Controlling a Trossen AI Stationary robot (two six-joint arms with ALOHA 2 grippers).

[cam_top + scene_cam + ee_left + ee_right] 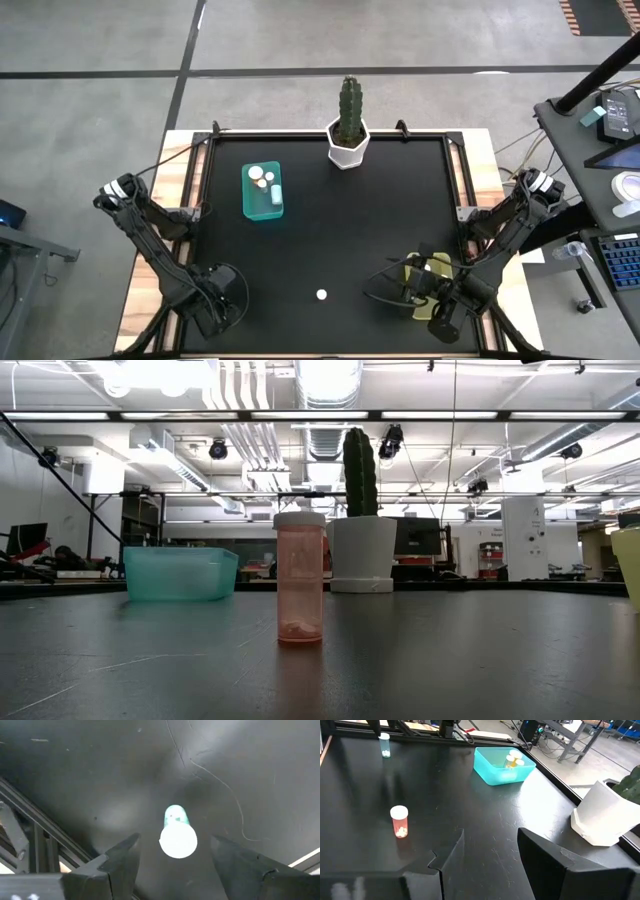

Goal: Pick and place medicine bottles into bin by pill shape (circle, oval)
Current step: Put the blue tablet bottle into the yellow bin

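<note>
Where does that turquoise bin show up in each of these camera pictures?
High view: turquoise bin, left of centre.
Low view: at the left, farther back than the orange bottle.
Left wrist view: not in it.
Right wrist view: far across the table.
Shared landmark: white cactus pot.

This looks like a big lab or workshop. Over the black table (480, 660) hang shiny air pipes (325, 380) and long lights (150, 372) on a bare ceiling. Far back stand desks (450, 570) with computer screens (25, 537) (lots of gear). Beside the table is a keyboard (622, 262).
</note>
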